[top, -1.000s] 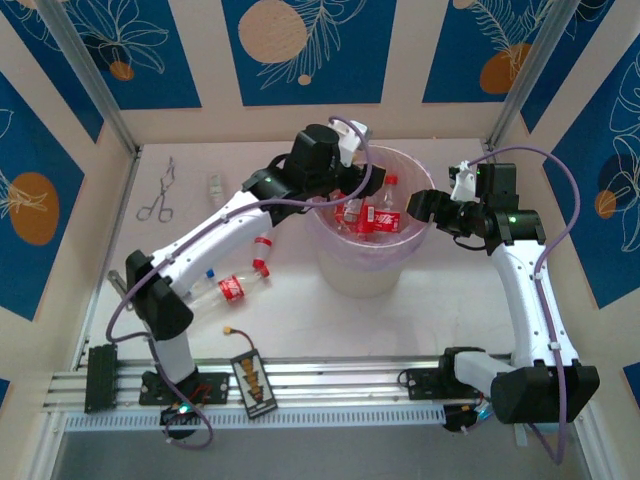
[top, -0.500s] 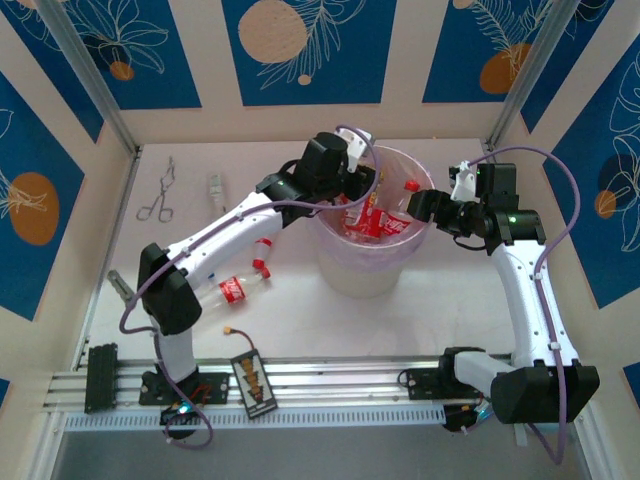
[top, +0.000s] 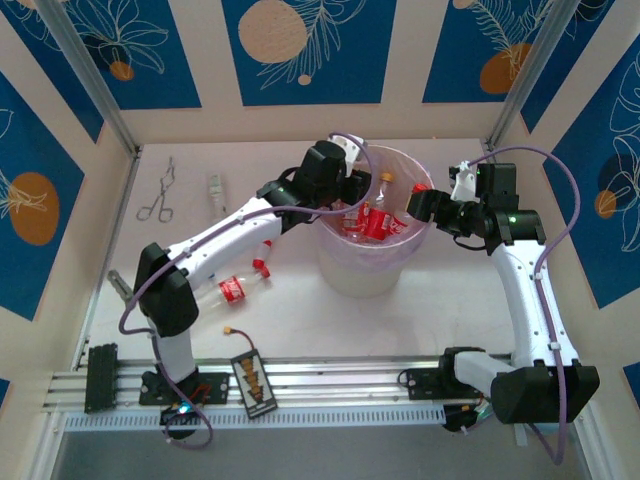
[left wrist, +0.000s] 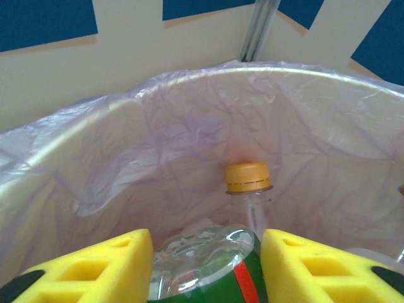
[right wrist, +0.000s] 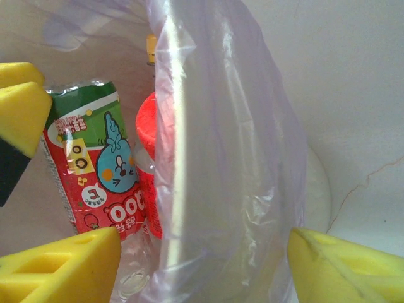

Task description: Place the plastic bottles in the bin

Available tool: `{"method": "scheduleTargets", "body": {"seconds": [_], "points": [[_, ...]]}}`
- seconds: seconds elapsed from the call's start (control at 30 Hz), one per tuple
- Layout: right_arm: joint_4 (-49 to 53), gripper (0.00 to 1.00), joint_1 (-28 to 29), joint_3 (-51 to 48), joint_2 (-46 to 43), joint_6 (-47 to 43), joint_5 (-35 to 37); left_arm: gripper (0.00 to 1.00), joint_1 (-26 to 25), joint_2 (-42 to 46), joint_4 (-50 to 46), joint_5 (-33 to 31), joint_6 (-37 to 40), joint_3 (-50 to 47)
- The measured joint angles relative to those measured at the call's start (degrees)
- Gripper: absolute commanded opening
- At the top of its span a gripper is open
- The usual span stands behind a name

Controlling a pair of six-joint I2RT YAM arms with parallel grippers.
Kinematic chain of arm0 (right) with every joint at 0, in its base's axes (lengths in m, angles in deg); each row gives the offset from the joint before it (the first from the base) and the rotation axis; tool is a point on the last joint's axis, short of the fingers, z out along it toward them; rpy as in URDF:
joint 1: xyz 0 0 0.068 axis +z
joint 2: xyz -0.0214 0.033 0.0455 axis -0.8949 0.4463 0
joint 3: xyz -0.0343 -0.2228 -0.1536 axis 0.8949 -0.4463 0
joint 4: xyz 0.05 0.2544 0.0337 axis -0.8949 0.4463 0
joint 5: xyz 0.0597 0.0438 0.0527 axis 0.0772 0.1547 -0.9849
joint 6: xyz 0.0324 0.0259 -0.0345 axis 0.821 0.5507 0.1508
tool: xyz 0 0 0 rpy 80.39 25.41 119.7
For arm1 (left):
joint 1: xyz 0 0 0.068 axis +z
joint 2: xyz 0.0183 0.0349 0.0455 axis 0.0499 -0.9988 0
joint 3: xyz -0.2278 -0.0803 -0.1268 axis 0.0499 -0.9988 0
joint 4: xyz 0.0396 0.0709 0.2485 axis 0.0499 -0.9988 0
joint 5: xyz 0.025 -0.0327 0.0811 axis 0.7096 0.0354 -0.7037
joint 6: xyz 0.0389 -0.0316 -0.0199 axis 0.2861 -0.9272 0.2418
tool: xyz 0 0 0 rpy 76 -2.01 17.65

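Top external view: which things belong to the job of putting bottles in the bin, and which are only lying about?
Belong to the job: bin; bottles inside it; red-labelled bottle lying outside it.
Only lying about: metal forceps; black-and-yellow tag; small clear item beside the forceps, too small to identify.

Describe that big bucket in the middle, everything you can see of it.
The bin is a large round bucket of translucent white plastic, standing upright on the table, lined with a crinkled pale lilac bag folded over its rim. Red-labelled bottles lie piled inside. The right gripper, open, straddles its right rim; the left gripper hangs over its left side with a green-labelled bottle between its pads.
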Motion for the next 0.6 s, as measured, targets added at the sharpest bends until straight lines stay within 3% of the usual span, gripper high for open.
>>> {"method": "scheduleTargets", "body": {"seconds": [0.13, 0.33, 0.47, 0.6], "points": [[-0.1, 0.71, 0.0, 0.0, -0.2, 0.0, -0.2, 0.65, 0.1, -1.8, -2.3, -0.6, 0.0, 1.6], [-1.8, 0.71, -0.5, 0.0, -2.3, 0.8, -1.9, 0.75, 0.2, -2.5, -4.3, -0.8, 0.4, 1.9], [-2.8, 0.71, -0.6, 0.0, -3.8, 1.5, -2.1, 0.9, 0.1, -2.5, -5.6, -0.2, 1.1, 2.9], [-3.0, 0.71, -0.9, 0.0, -4.1, 1.9, -2.1, 0.96, 0.0, -2.4, -7.7, 0.7, 2.0, 4.4]]}}
